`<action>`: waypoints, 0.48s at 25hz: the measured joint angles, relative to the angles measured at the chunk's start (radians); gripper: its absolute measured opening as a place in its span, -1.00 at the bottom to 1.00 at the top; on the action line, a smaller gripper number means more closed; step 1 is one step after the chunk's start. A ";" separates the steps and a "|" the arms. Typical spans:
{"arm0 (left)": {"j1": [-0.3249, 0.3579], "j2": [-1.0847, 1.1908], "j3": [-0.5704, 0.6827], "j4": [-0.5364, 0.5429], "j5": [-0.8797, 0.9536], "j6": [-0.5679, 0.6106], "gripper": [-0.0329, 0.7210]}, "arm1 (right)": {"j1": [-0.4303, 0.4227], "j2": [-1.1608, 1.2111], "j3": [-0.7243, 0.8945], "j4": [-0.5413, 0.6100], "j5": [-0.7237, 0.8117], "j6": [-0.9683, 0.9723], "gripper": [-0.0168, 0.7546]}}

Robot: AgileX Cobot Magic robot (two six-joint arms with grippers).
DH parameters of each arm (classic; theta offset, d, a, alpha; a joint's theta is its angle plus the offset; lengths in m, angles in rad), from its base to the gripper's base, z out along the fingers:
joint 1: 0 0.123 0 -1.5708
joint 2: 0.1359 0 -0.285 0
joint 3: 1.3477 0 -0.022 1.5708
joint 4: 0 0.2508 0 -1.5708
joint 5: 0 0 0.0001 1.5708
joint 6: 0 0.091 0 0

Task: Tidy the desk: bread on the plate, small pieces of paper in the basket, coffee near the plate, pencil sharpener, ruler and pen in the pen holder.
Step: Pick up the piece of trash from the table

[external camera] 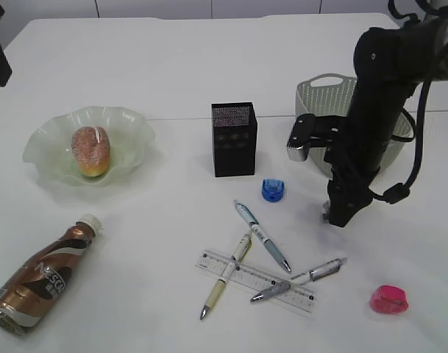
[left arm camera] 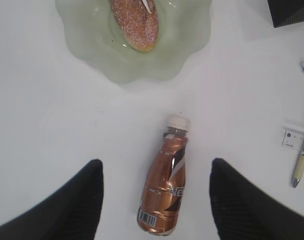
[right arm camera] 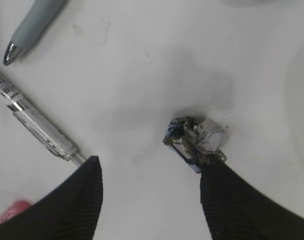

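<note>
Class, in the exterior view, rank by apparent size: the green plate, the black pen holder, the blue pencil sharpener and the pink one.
1. green plate
2. black pen holder
3. pink sharpener
4. blue sharpener: the pink one sits nearer the camera.

Bare table (external camera: 172,66) behind pen holder (external camera: 234,139)

Exterior camera looks down at a slant across the whole bench (external camera: 172,66). Left wrist view stares straight down on the coffee bottle (left arm camera: 164,187), which the exterior also shows. Right wrist view sits very close above the paper scrap (right arm camera: 196,140).
</note>
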 joint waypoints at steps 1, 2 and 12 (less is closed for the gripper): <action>0.000 0.000 0.000 0.000 0.000 0.000 0.36 | 0.000 0.002 0.000 0.000 -0.005 0.000 0.31; 0.000 0.000 0.000 -0.002 0.000 0.000 0.36 | 0.000 0.004 0.000 0.000 -0.009 0.000 0.31; 0.000 0.000 0.000 -0.004 0.000 0.000 0.36 | 0.000 0.036 0.000 -0.015 -0.035 0.000 0.31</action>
